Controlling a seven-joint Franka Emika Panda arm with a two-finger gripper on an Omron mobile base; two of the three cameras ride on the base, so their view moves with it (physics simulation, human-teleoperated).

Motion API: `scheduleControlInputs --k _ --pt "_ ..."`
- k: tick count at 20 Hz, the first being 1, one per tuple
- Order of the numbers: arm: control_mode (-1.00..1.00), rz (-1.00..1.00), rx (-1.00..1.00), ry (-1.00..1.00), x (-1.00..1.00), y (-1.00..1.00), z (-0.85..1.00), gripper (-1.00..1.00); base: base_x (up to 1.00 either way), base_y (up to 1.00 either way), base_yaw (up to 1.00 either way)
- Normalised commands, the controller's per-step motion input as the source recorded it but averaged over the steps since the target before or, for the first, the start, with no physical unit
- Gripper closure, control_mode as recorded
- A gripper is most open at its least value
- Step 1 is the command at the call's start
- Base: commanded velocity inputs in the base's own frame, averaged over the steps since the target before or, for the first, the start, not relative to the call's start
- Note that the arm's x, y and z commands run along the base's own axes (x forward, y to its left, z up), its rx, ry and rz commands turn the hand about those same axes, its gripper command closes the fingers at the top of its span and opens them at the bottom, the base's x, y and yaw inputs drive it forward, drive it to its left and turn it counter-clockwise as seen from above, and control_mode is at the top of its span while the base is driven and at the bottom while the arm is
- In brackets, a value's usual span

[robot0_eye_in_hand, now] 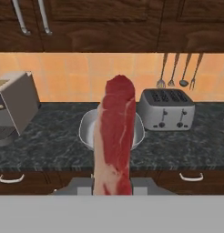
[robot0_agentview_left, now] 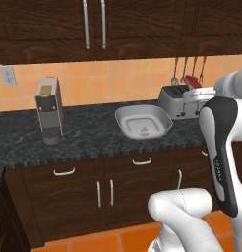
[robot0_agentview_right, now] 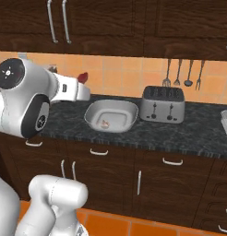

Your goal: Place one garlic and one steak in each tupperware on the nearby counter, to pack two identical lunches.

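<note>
The gripper [robot0_eye_in_hand: 113,184] is clamped on a steak [robot0_eye_in_hand: 116,136], carried above the tabletop [robot0_agentview_left: 88,130]; next it should lower it into the tupperware [robot0_agentview_left: 165,119] beside the garlic [robot0_agentview_left: 144,131].

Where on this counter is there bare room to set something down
Bare counter lies between the coffee machine and the tupperware. It is crowded where the tupperware nearly meets the toaster. The tupperware already holds a garlic.
</note>
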Motion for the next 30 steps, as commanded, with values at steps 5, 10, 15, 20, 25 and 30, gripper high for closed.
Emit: scheduleControlInputs --k 5,10,15,20,25,30 --pt "-1.0 0.0 0.0 0.08 0.88 -0.15 -0.61 1.0 0.0 0.0 0.0" --pt "-1.0 0.0 0.0 0.0 0.99 -0.14 -0.86 1.0 0.0 0.0 0.0" --pt "-1.0 0.01 0.0 -0.03 0.78 -0.09 -0.72 1.0 0.0 0.0 0.0" --pt "-1.0 0.08 0.0 0.04 0.69 0.0 -0.18 1.0 0.0 0.0 0.0" --pt "-1.0 0.12 0.0 0.09 0.55 0.0 -0.06 1.0 0.0 0.0 0.0" --pt "-1.0 0.04 -0.03 0.18 0.41 0.0 0.0 1.0 0.0 0.0 0.0"
